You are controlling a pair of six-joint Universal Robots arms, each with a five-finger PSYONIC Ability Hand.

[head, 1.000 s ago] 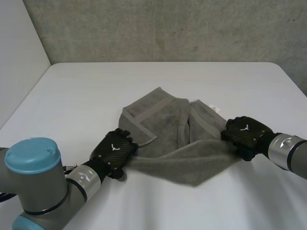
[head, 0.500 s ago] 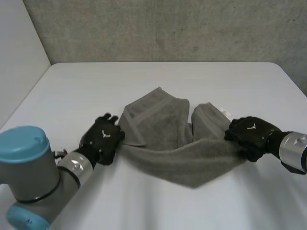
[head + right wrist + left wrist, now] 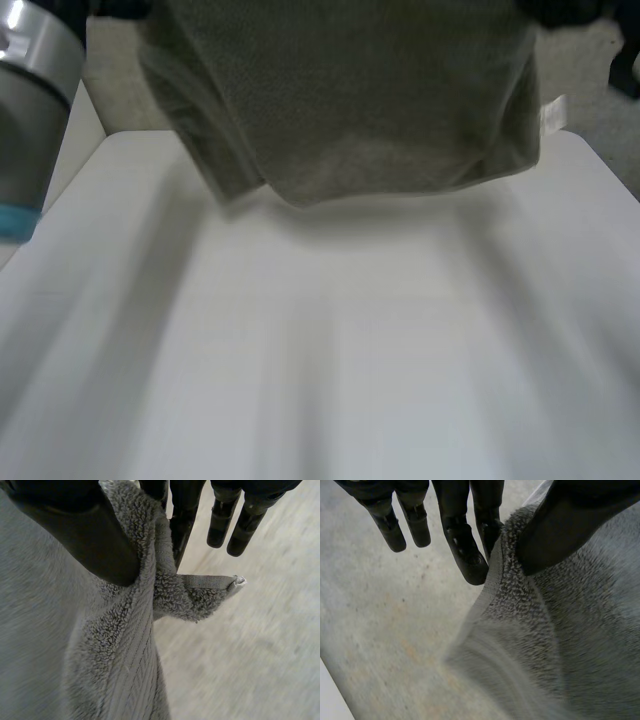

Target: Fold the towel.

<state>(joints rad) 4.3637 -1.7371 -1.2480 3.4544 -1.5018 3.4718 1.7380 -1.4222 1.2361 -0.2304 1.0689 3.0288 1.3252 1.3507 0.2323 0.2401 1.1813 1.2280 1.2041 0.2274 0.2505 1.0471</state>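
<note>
You have open table (image 3: pixel 330 350) along the near edge and middle. The hanging towel (image 3: pixel 350 90) curtains the far edge, with the left arm (image 3: pixel 25 120) beside it.

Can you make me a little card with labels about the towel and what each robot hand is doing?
towel: grey, hanging in the air over the table
left hand: shut on the towel, pinching its edge between thumb and a finger
right hand: shut on the towel, pinching it next to a corner that sticks out past the fingers
table: white
tag: small, white, on the towel's edge at the right arm's side
fold: not yet done
</note>
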